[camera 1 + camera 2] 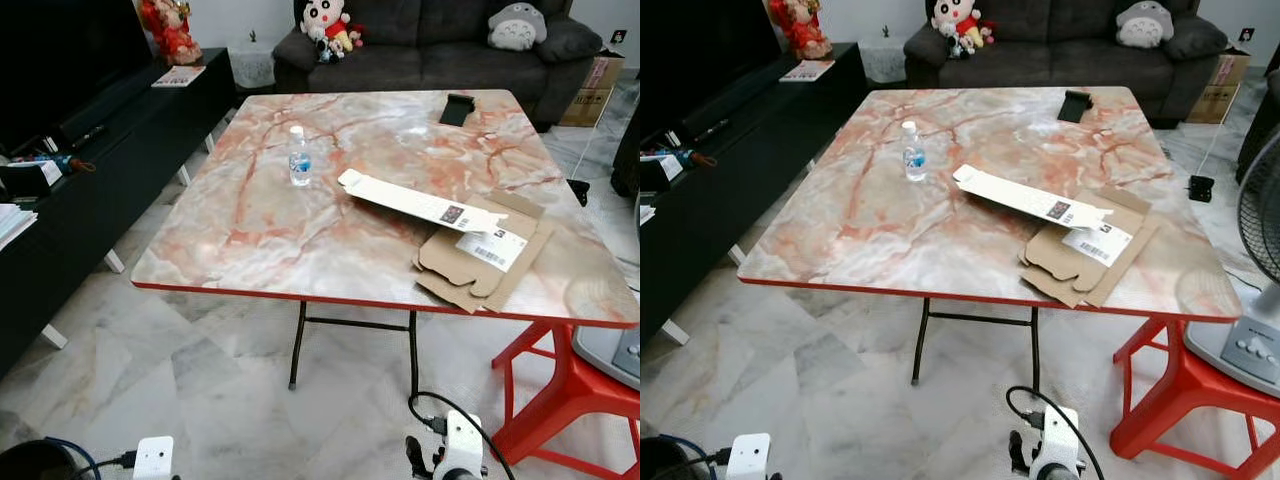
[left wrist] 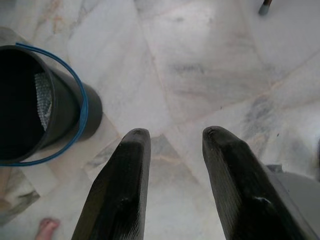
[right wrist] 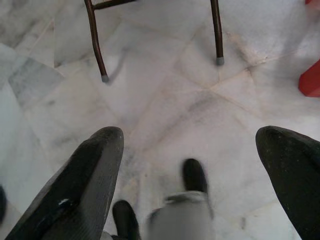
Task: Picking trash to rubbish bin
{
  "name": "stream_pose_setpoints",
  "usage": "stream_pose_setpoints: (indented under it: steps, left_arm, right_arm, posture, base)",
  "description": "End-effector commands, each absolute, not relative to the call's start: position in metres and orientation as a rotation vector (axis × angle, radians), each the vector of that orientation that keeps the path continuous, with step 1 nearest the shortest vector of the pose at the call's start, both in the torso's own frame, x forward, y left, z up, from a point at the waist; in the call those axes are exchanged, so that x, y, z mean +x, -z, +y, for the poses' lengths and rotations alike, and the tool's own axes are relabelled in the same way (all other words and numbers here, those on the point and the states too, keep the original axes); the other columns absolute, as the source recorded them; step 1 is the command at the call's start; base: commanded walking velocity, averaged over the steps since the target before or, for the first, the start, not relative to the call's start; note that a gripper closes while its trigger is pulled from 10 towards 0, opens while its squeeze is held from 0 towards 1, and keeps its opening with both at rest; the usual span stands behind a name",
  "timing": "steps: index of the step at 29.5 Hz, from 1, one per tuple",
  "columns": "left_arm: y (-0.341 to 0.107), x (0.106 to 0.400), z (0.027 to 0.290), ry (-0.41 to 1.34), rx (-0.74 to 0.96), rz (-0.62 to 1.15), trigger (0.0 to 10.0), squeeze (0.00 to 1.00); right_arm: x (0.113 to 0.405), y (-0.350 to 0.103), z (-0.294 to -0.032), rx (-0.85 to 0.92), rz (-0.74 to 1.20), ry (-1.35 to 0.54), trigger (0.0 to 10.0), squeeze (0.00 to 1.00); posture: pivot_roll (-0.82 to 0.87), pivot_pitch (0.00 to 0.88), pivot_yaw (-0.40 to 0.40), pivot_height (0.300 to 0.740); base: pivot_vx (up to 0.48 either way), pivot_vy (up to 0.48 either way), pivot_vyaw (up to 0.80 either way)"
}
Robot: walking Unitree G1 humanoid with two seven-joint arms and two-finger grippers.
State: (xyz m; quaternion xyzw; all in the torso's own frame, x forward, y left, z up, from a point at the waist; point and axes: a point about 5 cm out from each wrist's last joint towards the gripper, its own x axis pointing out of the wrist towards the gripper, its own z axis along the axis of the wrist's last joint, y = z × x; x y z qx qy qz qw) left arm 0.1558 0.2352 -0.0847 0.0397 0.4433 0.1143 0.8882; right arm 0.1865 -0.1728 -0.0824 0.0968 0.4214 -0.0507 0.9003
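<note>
We stand before the pink marbled tabletop (image 1: 260, 230) with nothing picked yet, left gripper (image 2: 172, 150) and right gripper (image 3: 192, 150) fingers spread and empty, so next we should reach for the clear plastic water bottle (image 1: 299, 157) or the flattened brown cardboard box (image 1: 480, 255), the black rubbish bin with blue rim (image 2: 35, 105) being on the floor at our left.

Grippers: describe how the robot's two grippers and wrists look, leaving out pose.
Left gripper: two long black fingers with matte, faintly ribbed surfaces and rounded tips. Right gripper: the same broad black fingers. In the eye views each wrist ends in a white boxy housing; a black cable loops from the right one.
</note>
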Motion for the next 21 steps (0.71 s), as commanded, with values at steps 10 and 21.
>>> stream_pose_setpoints:
  steps: [10,21]
  left_arm:
    - [0.087,0.152,0.236,-0.245,0.085,0.944,10.0,0.0]
    - [0.058,0.199,0.235,-0.208,0.157,0.679,10.0,0.0]
  right_arm:
    - [0.192,0.079,-0.174,0.184,0.854,0.097,10.0,0.0]
    - [0.213,0.066,-0.169,0.146,0.747,0.019,10.0,0.0]
  posture:
    - [0.06,0.0,0.067,0.74]
    - [0.06,0.0,0.059,0.74]
  base:
    - [0.0,-0.264,0.0]
    - [0.0,0.0,0.0]
